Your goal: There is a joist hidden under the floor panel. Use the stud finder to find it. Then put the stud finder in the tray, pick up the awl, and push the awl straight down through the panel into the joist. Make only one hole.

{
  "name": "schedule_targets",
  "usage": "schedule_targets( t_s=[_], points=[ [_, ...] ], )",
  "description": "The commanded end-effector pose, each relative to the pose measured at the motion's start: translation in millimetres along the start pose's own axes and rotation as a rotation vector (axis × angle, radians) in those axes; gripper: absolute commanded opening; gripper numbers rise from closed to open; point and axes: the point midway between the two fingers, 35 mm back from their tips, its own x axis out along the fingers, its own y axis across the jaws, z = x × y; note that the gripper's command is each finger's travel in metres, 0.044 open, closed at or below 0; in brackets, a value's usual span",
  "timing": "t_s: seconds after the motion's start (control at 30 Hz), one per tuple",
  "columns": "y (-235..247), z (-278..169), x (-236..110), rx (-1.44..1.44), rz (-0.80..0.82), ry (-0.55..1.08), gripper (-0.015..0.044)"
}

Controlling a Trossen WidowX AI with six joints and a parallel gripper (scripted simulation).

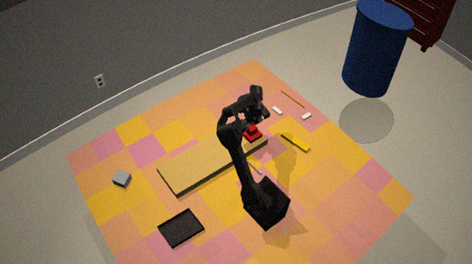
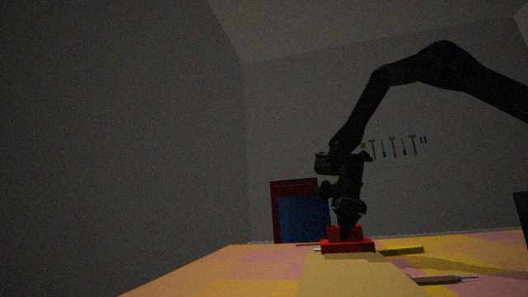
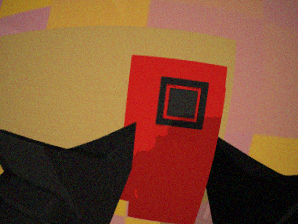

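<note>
My gripper is shut on the red stud finder, gripping its raised handle from above. The stud finder sits at the far right end of the tan floor panel, on or just above its surface; I cannot tell which. Its square indicator window is dark. The awl lies on the mat beside the panel, near the arm. The black tray lies on the mat in front of the panel's near end.
A yellow level lies just right of the panel's end. Two white blocks and a pencil lie beyond it. A grey block sits at the left. A blue barrel stands off the mat.
</note>
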Motion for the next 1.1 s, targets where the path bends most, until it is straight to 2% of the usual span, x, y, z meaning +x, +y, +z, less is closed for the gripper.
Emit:
schedule_targets(
  t_s=[0.0,0.37,1.07],
  points=[
    [1.2,-2.4,6.9,0.005,0.006,-0.002,0.0000],
    [2.6,-4.4,13.6,0.005,0.007,-0.002,0.0000],
    [50.3,-4.3,14.0,0.007,0.010,-0.001,0.0000]
  ],
)
